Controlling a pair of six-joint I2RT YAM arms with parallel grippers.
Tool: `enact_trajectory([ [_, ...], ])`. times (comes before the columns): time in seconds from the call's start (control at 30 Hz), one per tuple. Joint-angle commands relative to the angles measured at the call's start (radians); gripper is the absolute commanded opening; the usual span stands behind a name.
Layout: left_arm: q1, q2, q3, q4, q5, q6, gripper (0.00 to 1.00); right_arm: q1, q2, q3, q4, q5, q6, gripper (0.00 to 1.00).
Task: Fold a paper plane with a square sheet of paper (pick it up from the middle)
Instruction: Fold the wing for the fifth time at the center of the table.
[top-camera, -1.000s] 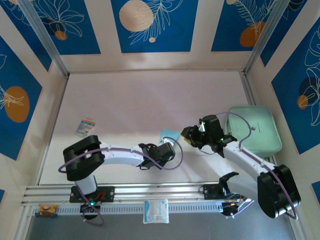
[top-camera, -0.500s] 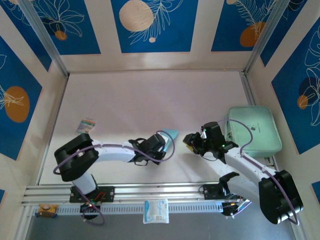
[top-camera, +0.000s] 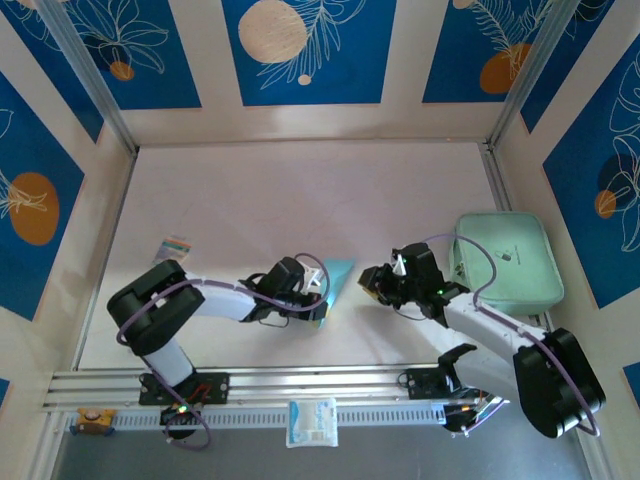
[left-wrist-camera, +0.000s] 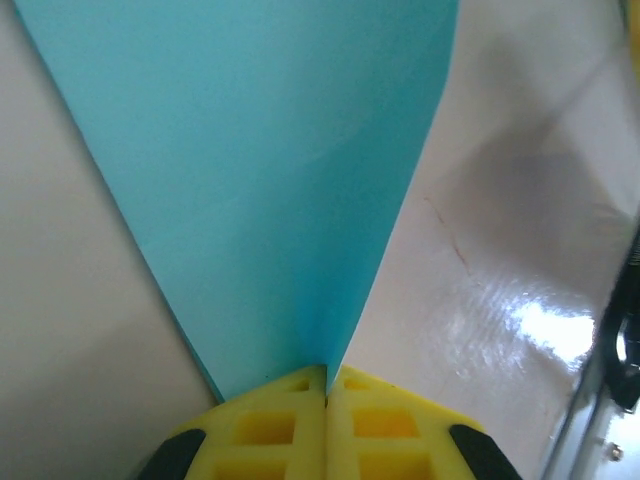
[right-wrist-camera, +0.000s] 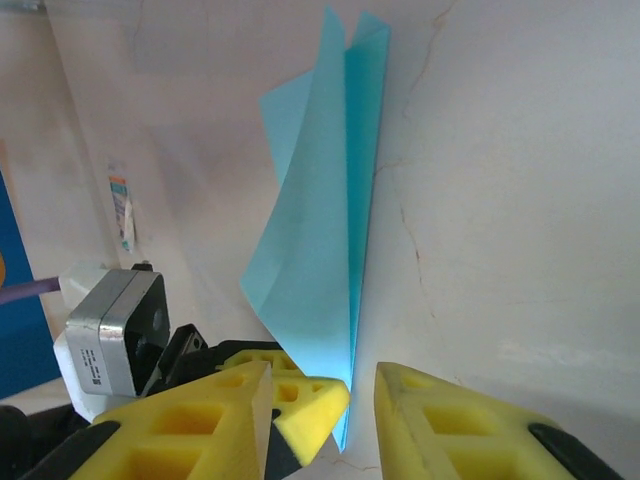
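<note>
The light blue sheet of paper (top-camera: 338, 278), folded into a slim pointed dart like a paper plane, stands on edge at the table's middle. My left gripper (top-camera: 318, 305) is shut on its narrow near tip; in the left wrist view the yellow fingers (left-wrist-camera: 260, 430) press together on the crease and the paper (left-wrist-camera: 260, 170) fans out above them. My right gripper (top-camera: 368, 283) is just to the right of the paper. In the right wrist view it (right-wrist-camera: 323, 385) is open, with the paper's (right-wrist-camera: 320, 230) lower tip and a left fingertip (right-wrist-camera: 300, 400) in the gap.
A mint-green tray (top-camera: 505, 262) lies at the right edge of the table. A small striped packet (top-camera: 172, 250) lies at the left, and a white packet (top-camera: 312, 422) rests on the rail in front of the bases. Patterned walls enclose three sides.
My left gripper has turned with the paper, which now shows more fully. The right gripper has come a little lower and closer to the paper, its jaws slightly narrower.
</note>
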Motion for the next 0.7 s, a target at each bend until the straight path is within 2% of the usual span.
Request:
enact_trajectory([
  [0.0, 0.025, 0.03, -0.034, 0.118, 0.096, -0.059, 0.0, 0.024, 0.044, 0.012, 0.052, -0.033, -0.042, 0.28],
  [0.3, 0.056, 0.073, -0.079, 0.273, 0.162, -0.157, 0.0, 0.099, 0.251, 0.104, 0.168, -0.111, -0.113, 0.17],
  [0.67, 0.078, 0.131, -0.089, 0.33, 0.189, -0.234, 0.0, 0.097, 0.441, 0.167, 0.29, -0.172, -0.108, 0.13],
])
